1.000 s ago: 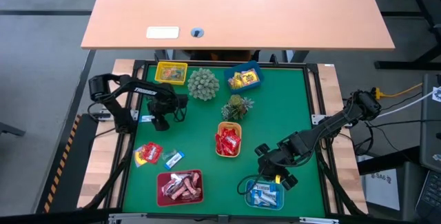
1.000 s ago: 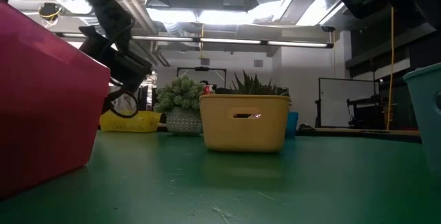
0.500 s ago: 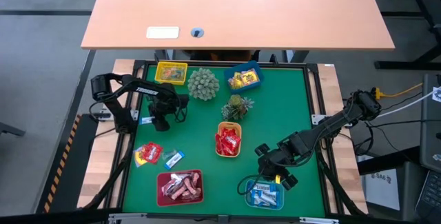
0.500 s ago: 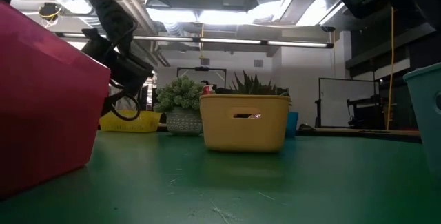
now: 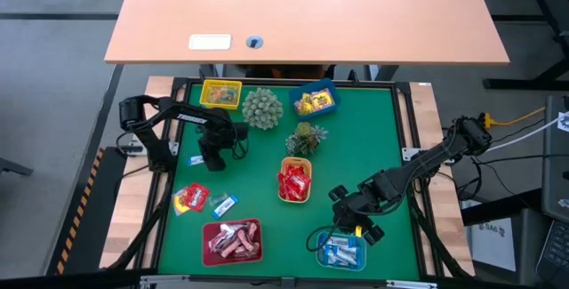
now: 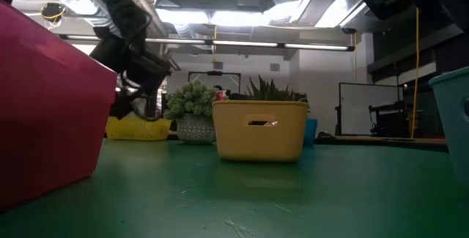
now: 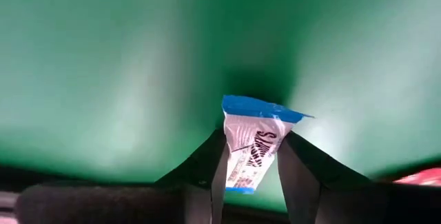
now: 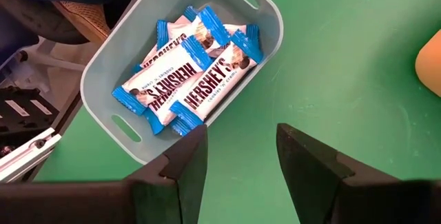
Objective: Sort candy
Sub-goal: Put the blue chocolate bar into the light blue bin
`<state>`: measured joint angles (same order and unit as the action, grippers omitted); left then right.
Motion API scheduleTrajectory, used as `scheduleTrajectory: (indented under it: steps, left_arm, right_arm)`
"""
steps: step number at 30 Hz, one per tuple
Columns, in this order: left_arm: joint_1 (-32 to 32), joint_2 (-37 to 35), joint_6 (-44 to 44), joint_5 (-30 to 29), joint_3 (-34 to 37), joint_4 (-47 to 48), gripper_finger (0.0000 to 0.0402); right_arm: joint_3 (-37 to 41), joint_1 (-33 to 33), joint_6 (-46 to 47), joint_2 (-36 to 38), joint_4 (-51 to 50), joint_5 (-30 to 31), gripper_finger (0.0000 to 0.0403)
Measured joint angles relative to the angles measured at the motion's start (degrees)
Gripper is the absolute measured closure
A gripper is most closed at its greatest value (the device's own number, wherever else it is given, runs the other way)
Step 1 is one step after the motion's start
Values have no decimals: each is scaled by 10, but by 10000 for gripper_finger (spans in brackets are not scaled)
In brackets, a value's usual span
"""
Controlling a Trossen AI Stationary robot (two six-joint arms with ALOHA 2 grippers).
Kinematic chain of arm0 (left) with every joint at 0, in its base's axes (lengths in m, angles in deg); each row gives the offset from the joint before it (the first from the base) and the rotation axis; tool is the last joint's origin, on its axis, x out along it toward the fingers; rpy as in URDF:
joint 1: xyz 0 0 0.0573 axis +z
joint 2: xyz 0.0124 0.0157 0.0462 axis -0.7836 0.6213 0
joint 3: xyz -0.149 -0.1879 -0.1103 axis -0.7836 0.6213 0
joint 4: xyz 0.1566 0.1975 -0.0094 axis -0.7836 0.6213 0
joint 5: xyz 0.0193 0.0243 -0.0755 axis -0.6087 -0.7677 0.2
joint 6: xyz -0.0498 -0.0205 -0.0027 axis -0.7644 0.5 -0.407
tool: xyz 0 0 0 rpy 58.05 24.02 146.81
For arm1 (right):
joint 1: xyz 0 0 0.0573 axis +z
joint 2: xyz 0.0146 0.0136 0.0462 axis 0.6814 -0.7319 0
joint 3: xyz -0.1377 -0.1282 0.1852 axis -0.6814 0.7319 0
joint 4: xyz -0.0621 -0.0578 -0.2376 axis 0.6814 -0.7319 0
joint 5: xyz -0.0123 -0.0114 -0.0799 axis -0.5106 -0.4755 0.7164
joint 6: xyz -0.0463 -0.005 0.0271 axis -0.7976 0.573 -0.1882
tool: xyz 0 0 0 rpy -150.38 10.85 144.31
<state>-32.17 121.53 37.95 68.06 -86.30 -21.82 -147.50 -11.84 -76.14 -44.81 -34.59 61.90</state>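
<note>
My left gripper (image 5: 204, 153) hangs over the left part of the green table, shut on a blue-white candy (image 7: 251, 145). More loose candy lies nearer the near edge: a red-yellow clump (image 5: 190, 198) and a blue-white piece (image 5: 224, 204). My right gripper (image 5: 360, 225) is open and hovers at the far edge of a pale blue tray (image 8: 103, 107) holding blue-white candies (image 8: 189, 79). Its fingers touch nothing. My left gripper pinches the blue-white candy by the middle of its wrapper (image 7: 242, 165), one finger (image 7: 219, 172) on each long side. The blue crimped end (image 7: 258, 108) sticks out past the fingertips. The fingers point down at the table, and the candy is still at or near the table top.
A red tray (image 5: 233, 240) holds brown-pink candies and an orange tray (image 5: 295, 180) holds red ones. A yellow tray (image 5: 220, 93) and a blue tray (image 5: 314, 100) sit at the far edge. Two spiky plant balls (image 5: 262, 108) (image 5: 306, 138) stand between them.
My left gripper has shifted a little toward the table's right, carrying the blue-white candy with it.
</note>
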Motion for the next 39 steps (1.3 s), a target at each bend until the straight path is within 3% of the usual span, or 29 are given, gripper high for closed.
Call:
scheduleTrajectory:
  steps: [8, 16, 26, 32, 39]
  left_arm:
    - [-35, 0, -5, 67, -58, -12, 312]
    - [-79, 0, -7, 91, -121, -37, 313]
    - [-126, 0, -9, 141, -172, -125, 312]
    - [-155, -1, -35, 184, -176, -222, 311]
    - [-192, -1, -39, 192, -176, -302, 311]
  right_arm:
    - [0, 0, -16, 0, 0, 0, 229]
    - [0, 0, -25, 0, 5, 37, 229]
    - [0, 0, -144, 0, 54, 131, 229]
    - [0, 0, -242, 0, 116, 159, 229]
    - [0, 0, -305, 0, 147, 187, 229]
